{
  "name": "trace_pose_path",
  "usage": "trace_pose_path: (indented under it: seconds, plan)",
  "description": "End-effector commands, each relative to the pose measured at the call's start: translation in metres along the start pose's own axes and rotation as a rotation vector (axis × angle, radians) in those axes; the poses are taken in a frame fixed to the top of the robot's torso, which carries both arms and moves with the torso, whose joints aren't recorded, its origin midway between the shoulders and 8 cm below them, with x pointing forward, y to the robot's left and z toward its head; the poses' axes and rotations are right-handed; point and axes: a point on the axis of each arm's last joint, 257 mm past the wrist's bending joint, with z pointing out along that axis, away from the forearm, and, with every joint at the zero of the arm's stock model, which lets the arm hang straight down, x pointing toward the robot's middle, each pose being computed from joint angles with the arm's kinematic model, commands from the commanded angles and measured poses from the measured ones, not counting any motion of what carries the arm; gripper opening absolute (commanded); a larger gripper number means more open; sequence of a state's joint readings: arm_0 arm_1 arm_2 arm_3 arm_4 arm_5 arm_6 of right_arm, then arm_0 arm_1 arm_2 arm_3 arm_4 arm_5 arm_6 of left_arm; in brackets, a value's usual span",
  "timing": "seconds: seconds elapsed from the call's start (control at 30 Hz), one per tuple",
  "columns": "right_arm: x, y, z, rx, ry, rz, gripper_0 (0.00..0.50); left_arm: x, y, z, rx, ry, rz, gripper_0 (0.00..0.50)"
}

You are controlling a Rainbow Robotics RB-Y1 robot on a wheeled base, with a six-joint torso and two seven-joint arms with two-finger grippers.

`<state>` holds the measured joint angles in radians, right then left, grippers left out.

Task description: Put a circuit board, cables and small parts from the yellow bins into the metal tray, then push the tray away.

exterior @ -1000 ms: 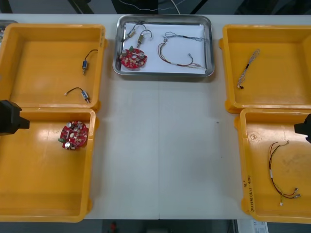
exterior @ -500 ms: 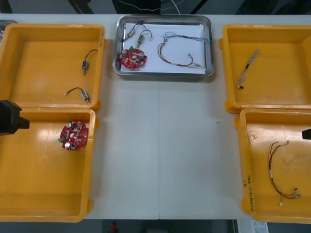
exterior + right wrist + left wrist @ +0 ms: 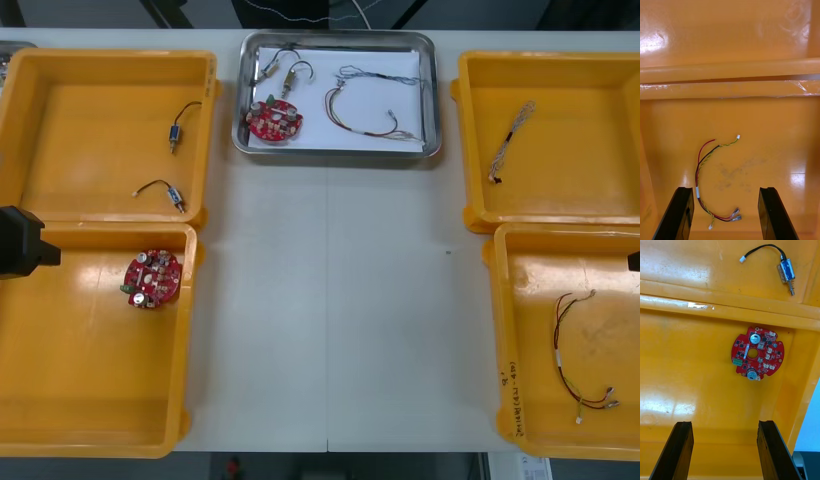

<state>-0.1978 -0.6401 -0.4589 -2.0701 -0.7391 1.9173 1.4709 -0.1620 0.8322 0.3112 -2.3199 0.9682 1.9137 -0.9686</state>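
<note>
Light table (image 3: 330, 300), two yellow bins down each side, and the metal tray (image 3: 432, 90) sitting at the upper middle of the frame, right by the far edge. It's got a red circuit board (image 3: 275, 118), thin cables (image 3: 365, 110) and small metal parts (image 3: 285, 72) on its white inside, so my guess is the loading is done and the tray has had its push.

Both arms hang at the frame's side edges over the lower bins. That looks like a parked pose to me, each on its own side.

The left gripper (image 3: 724, 423) has its fingers wide apart with nothing in them. A spare circuit board (image 3: 757, 357) lies flat on the bin floor out past the fingertips, close to the wall shared with the next bin, well clear of both fingers.

The right gripper (image 3: 726, 189) is also spread and empty. A red and yellow cable (image 3: 702, 172) curls on the floor between its fingers, nearer one of them, not touching.
</note>
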Motion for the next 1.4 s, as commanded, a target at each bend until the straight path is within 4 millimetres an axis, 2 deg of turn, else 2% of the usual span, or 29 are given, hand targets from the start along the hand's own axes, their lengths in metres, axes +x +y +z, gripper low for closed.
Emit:
trace_pose_path:
  seconds: [0.03,1.4]
  plan:
    - [-0.011,-0.0061,-0.0095,0.042,-0.014,0.009,0.5,-0.0021,0.0116,-0.0116,-0.041,-0.019,0.121,0.5]
    - [-0.0065,-0.0096,-0.0088,0.048,-0.003,0.008,0.5,-0.0021,0.0116,-0.0116,-0.041,-0.019,0.121,0.5]
